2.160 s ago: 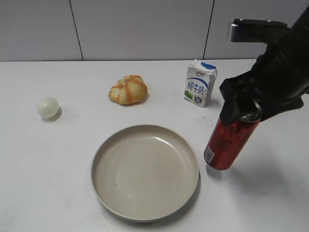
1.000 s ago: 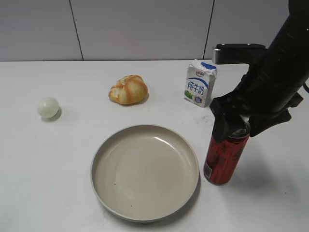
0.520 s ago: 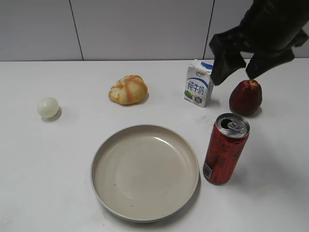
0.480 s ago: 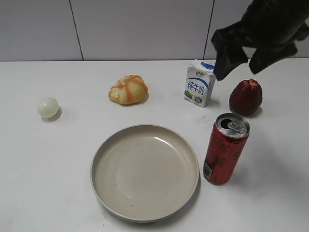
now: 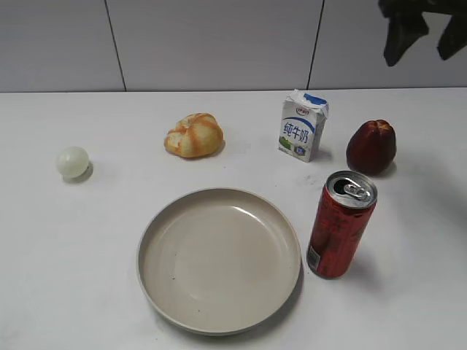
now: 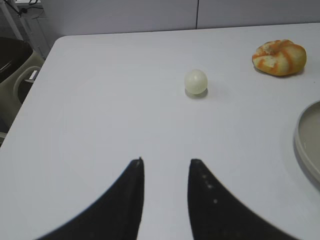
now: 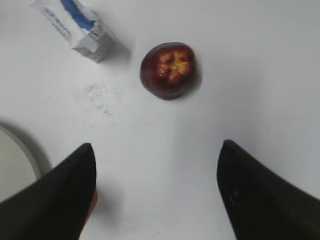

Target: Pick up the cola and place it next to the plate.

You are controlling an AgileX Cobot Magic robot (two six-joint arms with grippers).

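Red and upright, the cola (image 5: pixel 341 224) stands on the table just beside the plate (image 5: pixel 219 259), at its 3 o'clock — the placing looks done. The right gripper (image 5: pixel 424 29) hangs high at 1 o'clock, jaws spread wide and empty; the left gripper (image 6: pixel 165 172) sits slightly parted, holding nothing — only retreat seems left.

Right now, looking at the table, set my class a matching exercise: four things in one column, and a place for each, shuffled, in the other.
Things:
1. can
2. carton
3. ball
4. bun

Places:
A. far left, alone
B. standing just right of the plate, not on it
C. behind the plate, left of the carton
D. left of the dark red fruit, near the back

Pairs: 1-B, 2-D, 3-A, 4-C
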